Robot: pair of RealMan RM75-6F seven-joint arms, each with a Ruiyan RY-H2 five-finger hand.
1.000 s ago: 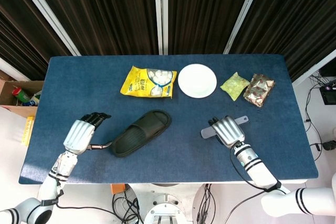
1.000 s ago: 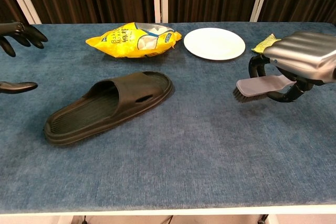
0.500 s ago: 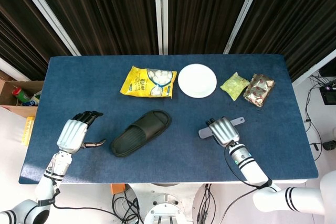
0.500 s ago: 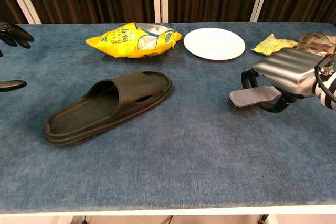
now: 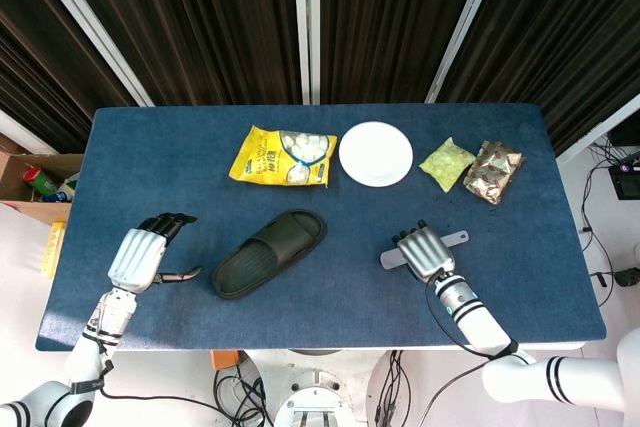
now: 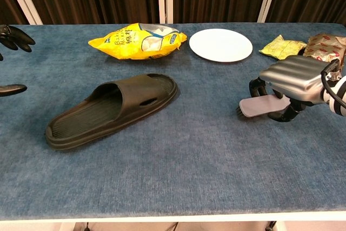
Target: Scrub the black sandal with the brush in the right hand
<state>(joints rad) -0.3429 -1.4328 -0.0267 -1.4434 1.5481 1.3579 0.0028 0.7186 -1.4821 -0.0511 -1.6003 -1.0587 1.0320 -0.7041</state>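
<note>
The black sandal (image 5: 268,252) (image 6: 112,109) lies sole-down on the blue table, toe toward the plate. My right hand (image 5: 424,250) (image 6: 294,82) grips a grey brush (image 5: 392,258) (image 6: 258,105) to the sandal's right, bristles down on the cloth, well apart from the sandal. My left hand (image 5: 143,250) is open at the table's left side, its fingers (image 6: 15,33) spread, a short gap from the sandal's heel.
A yellow snack bag (image 5: 283,156) (image 6: 135,40) and a white plate (image 5: 375,153) (image 6: 220,44) lie behind the sandal. A green packet (image 5: 446,163) and a foil packet (image 5: 494,171) sit at the back right. A cardboard box (image 5: 35,185) stands off the table's left.
My right hand with the brush has lowered and drawn back toward the table's near edge. My left hand has pulled away leftward from the sandal's heel. The sandal has not moved.
</note>
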